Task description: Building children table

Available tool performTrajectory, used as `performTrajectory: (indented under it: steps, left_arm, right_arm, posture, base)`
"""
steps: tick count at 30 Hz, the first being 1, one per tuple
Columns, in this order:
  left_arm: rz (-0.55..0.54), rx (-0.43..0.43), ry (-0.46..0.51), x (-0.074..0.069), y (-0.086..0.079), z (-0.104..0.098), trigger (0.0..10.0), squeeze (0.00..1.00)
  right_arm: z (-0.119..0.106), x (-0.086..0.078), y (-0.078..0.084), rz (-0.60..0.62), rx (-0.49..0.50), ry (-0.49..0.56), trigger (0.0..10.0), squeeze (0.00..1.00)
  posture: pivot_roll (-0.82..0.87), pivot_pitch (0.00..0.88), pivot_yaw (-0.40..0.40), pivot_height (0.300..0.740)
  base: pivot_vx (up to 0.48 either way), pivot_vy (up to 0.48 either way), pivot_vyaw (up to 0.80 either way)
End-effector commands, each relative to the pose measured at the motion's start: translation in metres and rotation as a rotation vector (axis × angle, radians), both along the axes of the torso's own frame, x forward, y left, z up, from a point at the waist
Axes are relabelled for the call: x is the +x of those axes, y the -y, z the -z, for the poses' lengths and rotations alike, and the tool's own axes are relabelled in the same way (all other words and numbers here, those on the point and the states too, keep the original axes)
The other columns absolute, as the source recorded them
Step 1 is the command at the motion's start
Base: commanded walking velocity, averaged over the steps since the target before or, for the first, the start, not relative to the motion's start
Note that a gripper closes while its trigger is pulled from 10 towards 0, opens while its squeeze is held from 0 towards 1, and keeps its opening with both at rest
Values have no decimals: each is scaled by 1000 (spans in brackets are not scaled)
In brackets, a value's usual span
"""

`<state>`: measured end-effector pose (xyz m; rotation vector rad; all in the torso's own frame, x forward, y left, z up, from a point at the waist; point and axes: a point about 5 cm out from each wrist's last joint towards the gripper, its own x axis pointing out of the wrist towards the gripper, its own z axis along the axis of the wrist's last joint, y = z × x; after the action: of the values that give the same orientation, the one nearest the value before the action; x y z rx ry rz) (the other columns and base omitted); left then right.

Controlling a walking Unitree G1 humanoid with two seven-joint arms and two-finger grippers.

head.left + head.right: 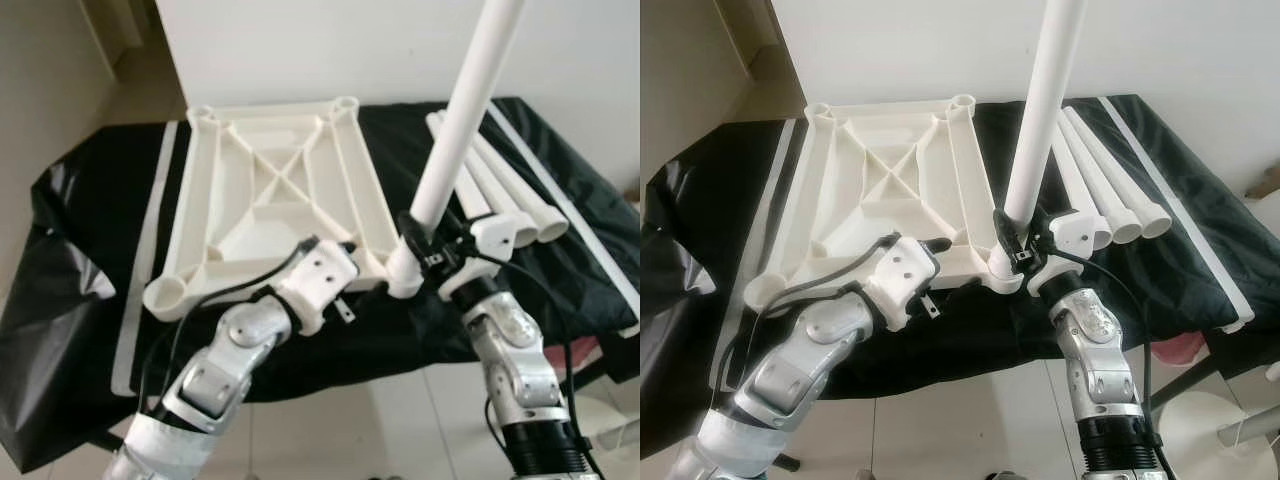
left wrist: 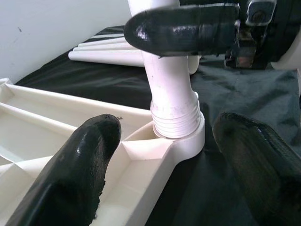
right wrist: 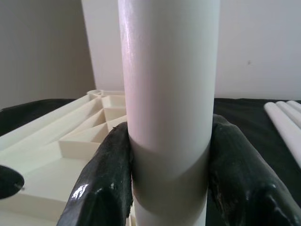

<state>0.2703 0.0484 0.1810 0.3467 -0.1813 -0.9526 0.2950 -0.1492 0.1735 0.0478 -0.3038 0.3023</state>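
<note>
Left eye view: white plastic table top (image 1: 275,195) lies underside up on the bench under a black sheet (image 1: 90,230). A long white plastic tube leg (image 1: 462,120) stands in the near right corner socket (image 1: 404,280), leaning slightly right. Right end effector (image 1: 428,252) is clamped on the leg low down, just above the socket. Left end effector (image 1: 345,300) sits at the near edge of the top, just left of the socket.

Right eye view: three spare white tube legs (image 1: 1110,190) lie side by side on the sheet, right of the top and behind the right arm. A loose white strip (image 1: 1175,215) runs along the far right.

Left wrist view: left fingers (image 2: 80,165) are spread apart, holding nothing, straddling the socket. The leg's threaded collar is partly showing above the rim, so it is likely not fully seated.

Right wrist view: both right fingers (image 3: 106,179) press the leg's sides.

Judgement: bring the leg upright before turning or the threads may cross; the left end effector should brace the top. The spare legs lie close enough to be knocked by the right arm.
</note>
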Motion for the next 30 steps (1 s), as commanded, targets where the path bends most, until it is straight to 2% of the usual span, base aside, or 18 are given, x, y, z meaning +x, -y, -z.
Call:
performTrajectory:
  steps: [1,3,6,8,9,11,13,27,28,29,30]
  left_arm:
    - [38,29,-14,-3,1,3,10000,0]
    - [41,31,-15,-3,2,3,10000,0]
    - [43,31,-15,-3,2,3,10000,0]
    - [45,31,-15,-3,3,3,10000,0]
    - [46,29,-15,-3,3,3,10000,0]
    - [46,27,-14,-3,4,3,10000,0]
    - [48,27,-15,-4,5,3,10000,0]
    - [62,31,-19,-7,6,5,10000,0]
    - [64,33,-19,-6,6,6,10000,0]
    - [65,34,-18,-6,7,6,10000,0]
    - [66,33,-19,-6,7,5,10000,0]
  right_arm:
    - [31,-1,4,79,1,-154,10000,0]
    - [26,-1,0,171,16,-121,10000,0]
    - [24,-2,-3,216,10,-107,10000,0]
    - [24,-3,-8,358,-14,-96,10000,0]
    - [27,-4,-12,407,30,-113,10000,0]
    - [29,-5,-15,433,66,-128,10000,0]
    - [29,-5,-20,402,84,-136,10000,0]
    - [25,-9,-20,431,98,-100,10000,0]
    - [25,-9,-20,438,100,-98,10000,141]
    - [24,-9,-19,437,108,-91,10000,1000]
    - [23,-9,-19,432,114,-84,10000,1000]
  posture:
    - [-19,102,16,740]
    - [-21,102,16,740]
    - [-22,101,13,740]
    - [-21,99,10,740]
    - [-19,96,5,740]
    - [-19,96,5,740]
    - [-18,91,1,740]
    - [-21,79,6,740]
    - [-21,75,7,740]
    - [-22,73,8,740]
    - [-24,69,10,740]
  base:
    - [0,0,0]
    - [0,0,0]
    - [0,0,0]
    - [0,0,0]
    - [0,0,0]
    - [0,0,0]
    - [0,0,0]
    - [0,0,0]
    - [0,0,0]
    - [0,0,0]
    - [0,0,0]
